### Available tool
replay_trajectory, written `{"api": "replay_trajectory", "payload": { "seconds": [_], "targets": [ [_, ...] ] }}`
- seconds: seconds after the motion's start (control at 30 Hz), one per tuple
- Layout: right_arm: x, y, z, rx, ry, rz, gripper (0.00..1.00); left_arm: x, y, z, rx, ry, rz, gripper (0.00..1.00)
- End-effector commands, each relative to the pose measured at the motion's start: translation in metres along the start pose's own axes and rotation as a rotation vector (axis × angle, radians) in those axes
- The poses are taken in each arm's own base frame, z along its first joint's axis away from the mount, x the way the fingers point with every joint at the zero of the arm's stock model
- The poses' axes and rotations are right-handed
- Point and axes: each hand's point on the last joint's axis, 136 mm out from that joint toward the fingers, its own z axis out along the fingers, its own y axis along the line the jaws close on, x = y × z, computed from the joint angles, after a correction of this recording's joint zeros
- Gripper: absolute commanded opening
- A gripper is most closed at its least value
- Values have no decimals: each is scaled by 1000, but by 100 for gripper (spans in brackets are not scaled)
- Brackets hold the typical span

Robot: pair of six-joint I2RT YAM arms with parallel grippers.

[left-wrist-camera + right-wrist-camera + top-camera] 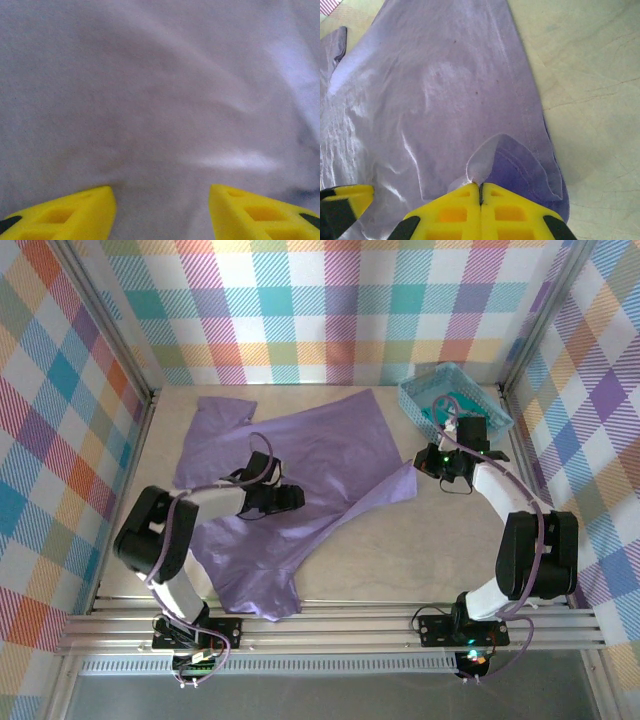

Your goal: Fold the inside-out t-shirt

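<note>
- Top external view: a lavender shirt point(330, 450) lies rumpled and unfolded on the table point(400, 560). It spreads from the centre out toward 9 o'clock, with one flap reaching 7 o'clock near the front edge.
- Risk: the right gripper point(480, 192) is clamped on only a thin fold at the shirt's 3 o'clock tip. A quick pull could slip the cloth free, or drag the whole shirt into a bunch instead of laying it flat.
- Risk: the left gripper point(160, 215) has its yellow fingers apart with nothing gripped. If it closes where it is, it may pinch two layers at once and the fold would come out crooked.
- Right wrist view: the closed fingers meet at 6 o'clock and the pinched fold rises just above them. The rest of the shirt runs off toward 11 o'clock, with bare table at 3 o'clock.
- Left wrist view: softly creased cloth lies close ahead of the parted fingers. Whether they touch it cannot be told.
- Top external view: the left gripper sits over the shirt's middle. A basket point(435, 377) at 1 o'clock, just behind the right gripper, holds a teal garment point(450, 408), apart from the shirt.
</note>
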Motion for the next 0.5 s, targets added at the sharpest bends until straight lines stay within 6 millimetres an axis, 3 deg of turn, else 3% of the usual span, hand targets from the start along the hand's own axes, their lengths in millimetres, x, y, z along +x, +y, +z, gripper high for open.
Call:
{"api": "replay_trajectory", "payload": {
  "seconds": [0.0, 0.1, 0.33, 0.47],
  "targets": [
    [-17, 1, -2, 9, -51, -23, 0, -24, 16, 18, -68, -8, -67, 55],
    [-21, -5, -2, 47, -61, -30, 0, -47, 16, 36, -94, -2, -61, 55],
    [-46, -25, 4, 178, -103, -39, 0, -107, -13, 63, -56, -26, -1, 56],
    [-54, -21, 6, 168, -95, -44, 0, -134, -34, 47, -46, -52, 57, 57]
  ]
}}
